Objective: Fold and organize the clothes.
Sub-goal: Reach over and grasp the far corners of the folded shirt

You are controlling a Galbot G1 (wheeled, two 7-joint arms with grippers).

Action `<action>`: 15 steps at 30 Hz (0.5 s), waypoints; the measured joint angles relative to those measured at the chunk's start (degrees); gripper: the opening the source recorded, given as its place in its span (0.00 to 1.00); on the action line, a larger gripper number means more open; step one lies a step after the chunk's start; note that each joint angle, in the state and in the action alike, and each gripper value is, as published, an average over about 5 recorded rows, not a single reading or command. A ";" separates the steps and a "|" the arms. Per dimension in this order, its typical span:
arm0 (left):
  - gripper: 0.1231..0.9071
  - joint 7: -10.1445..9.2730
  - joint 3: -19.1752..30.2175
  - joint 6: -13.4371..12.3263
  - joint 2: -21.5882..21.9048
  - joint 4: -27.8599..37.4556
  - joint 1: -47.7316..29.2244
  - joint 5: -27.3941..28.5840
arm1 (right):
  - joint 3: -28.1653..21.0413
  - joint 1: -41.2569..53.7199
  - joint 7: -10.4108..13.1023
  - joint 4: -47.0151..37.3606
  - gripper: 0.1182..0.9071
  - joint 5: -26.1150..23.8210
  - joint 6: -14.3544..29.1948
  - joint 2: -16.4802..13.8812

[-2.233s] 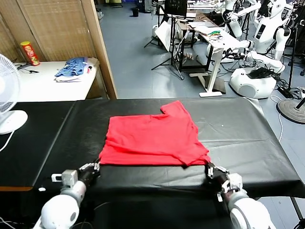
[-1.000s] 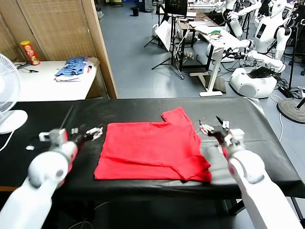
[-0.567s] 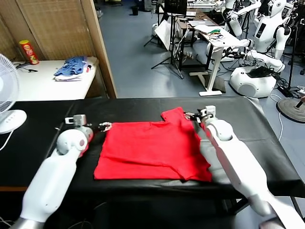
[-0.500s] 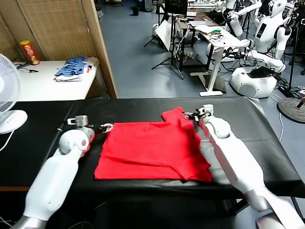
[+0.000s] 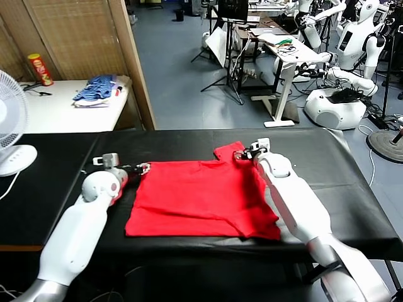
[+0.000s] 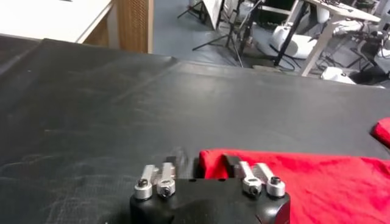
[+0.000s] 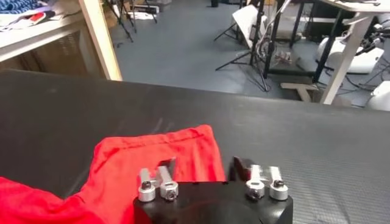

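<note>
Change: both arms have left the near hem for the far edge of the T-shirt (image 5: 201, 195), flat on the black worktop (image 5: 315, 160).
Left claw (image 5: 142, 168): narrowed on the far left corner, not yet pinching it.
Right claw (image 5: 244, 153): narrowed on the sleeve.
Advice: lift both corners level, fold evenly.
Writing: none legible.

Room inventory.
- Table (image 5: 352, 189): black cloth cover, creased, spanning the foreground.
- Side table (image 5: 56, 110): white top, far left; carries a blue striped garment pile (image 5: 96, 88) and a red snack canister (image 5: 39, 69).
- Fan (image 5: 11, 126): white, at the left edge.
- Partition (image 5: 69, 38): woven bamboo panels with a tan wooden post (image 5: 132, 63).
- Floor (image 5: 182, 82): blue-grey, smooth.
- White desk (image 5: 286, 60): angled legs, cluttered top, with black stands (image 5: 230, 69) beside it.
- White humanoid robots (image 5: 352, 38): parked at far right.
</note>
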 joint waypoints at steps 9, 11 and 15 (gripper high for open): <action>0.00 0.14 -0.42 -0.31 0.02 -1.01 0.44 1.31 | 3.40 -4.44 -0.78 7.25 0.01 -0.88 4.05 -1.32; 0.00 0.12 -0.83 -0.67 0.35 -1.98 0.87 1.48 | 4.21 -6.42 -1.00 10.91 0.01 -0.23 4.14 -2.45; 0.00 -0.06 -1.73 -1.11 1.67 -5.63 2.47 1.55 | 5.96 -11.62 0.08 19.80 0.01 2.68 2.47 -5.52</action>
